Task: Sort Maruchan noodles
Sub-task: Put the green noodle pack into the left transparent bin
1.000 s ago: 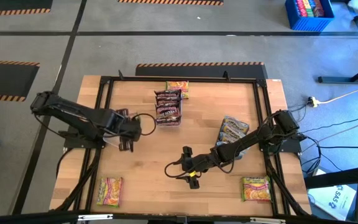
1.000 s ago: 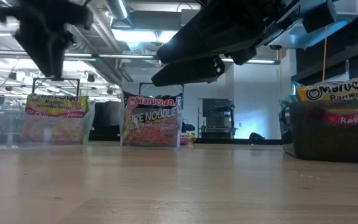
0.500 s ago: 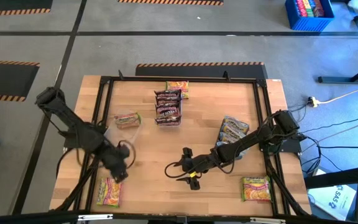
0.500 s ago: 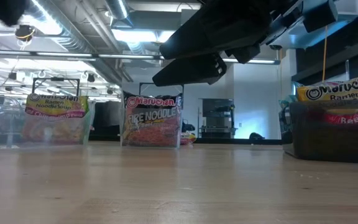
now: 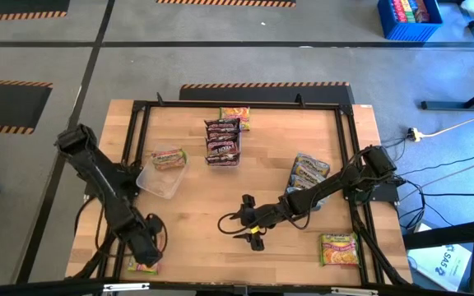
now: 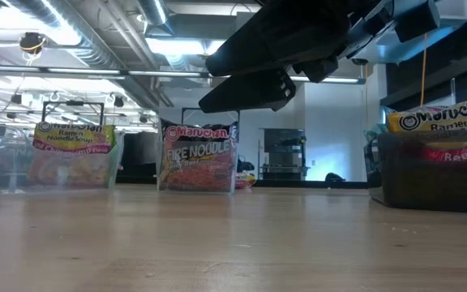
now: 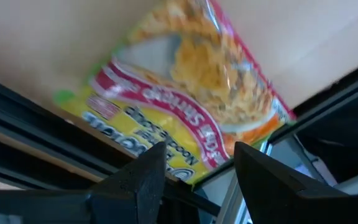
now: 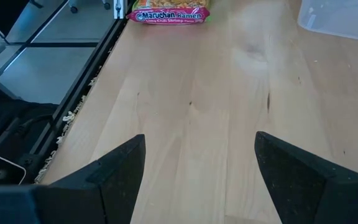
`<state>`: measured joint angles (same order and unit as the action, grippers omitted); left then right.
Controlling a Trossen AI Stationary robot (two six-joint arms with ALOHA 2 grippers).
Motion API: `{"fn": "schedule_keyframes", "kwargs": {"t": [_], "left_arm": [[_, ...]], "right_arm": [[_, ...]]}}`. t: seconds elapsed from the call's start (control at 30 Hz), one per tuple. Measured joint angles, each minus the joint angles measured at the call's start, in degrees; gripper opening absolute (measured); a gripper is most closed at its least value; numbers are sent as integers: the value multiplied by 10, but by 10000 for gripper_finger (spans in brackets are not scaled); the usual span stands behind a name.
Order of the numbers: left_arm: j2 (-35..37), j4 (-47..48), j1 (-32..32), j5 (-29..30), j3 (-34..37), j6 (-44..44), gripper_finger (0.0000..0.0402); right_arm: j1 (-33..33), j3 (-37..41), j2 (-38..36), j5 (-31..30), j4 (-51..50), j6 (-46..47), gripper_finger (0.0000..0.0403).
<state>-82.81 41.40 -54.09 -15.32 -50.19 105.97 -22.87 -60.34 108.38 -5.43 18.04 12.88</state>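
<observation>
Yellow-pink Maruchan packet (image 5: 144,264) lies flat at the near-left corner of the wooden table (image 5: 262,189), high view; left gripper (image 5: 148,243) is directly over it and hides most of it. Only the packet's near edge shows past the gripper. Right gripper (image 5: 249,222) hangs over bare wood near table centre, well apart from any packet. Other noodles: a packet in the clear bin (image 5: 162,173) on the left, a maroon stack (image 5: 223,140) toward the far edge with a yellow packet (image 5: 236,114) behind it, a pile (image 5: 309,171) on the right, one packet (image 5: 338,248) at the near-right corner.

Low view: one dark arm (image 6: 274,49) crosses overhead. Chicken packet (image 6: 73,154) stands in a clear bin at left, Fire Noodle packet (image 6: 199,156) in the middle, beef packets (image 6: 440,138) in a bin at right.

Left wrist view: fingers (image 7: 143,180) spread apart, nothing between them. Lime chili shrimp packet (image 7: 185,106) lies just beyond the fingertips, not touching; its near edge sits in line with the gap, beside the black table frame (image 7: 36,124).

Right wrist view: fingers (image 8: 120,171) wide apart, empty, over bare wood. A packet (image 8: 168,14) lies well ahead at the table edge; clear bin corner (image 8: 340,18) off to the side.
</observation>
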Motion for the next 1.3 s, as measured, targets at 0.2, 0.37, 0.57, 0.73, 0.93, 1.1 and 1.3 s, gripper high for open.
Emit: {"fn": "schedule_keyframes", "kwargs": {"t": [0.2,0.37,0.57,0.73,0.93,1.1,1.3], "left_arm": [[-53,-25,-7,-32,0,-2,183],[-88,-27,6,-53,-1,-68,182],[-94,-39,31,3,-3,-221,182],[-94,-41,61,100,-3,-383,182],[-96,-87,96,248,-2,-526,182],[-99,-159,126,337,1,-631,182],[-113,-227,171,383,2,-725,182]], "right_arm": [[0,0,0,-1,-1,5,282],[0,0,0,-1,-1,7,282],[0,0,0,-8,-1,53,282],[0,0,0,-11,-15,94,282],[0,0,0,-10,-46,161,282],[0,0,0,-10,-50,218,282],[11,0,0,-3,-45,240,282]]}}
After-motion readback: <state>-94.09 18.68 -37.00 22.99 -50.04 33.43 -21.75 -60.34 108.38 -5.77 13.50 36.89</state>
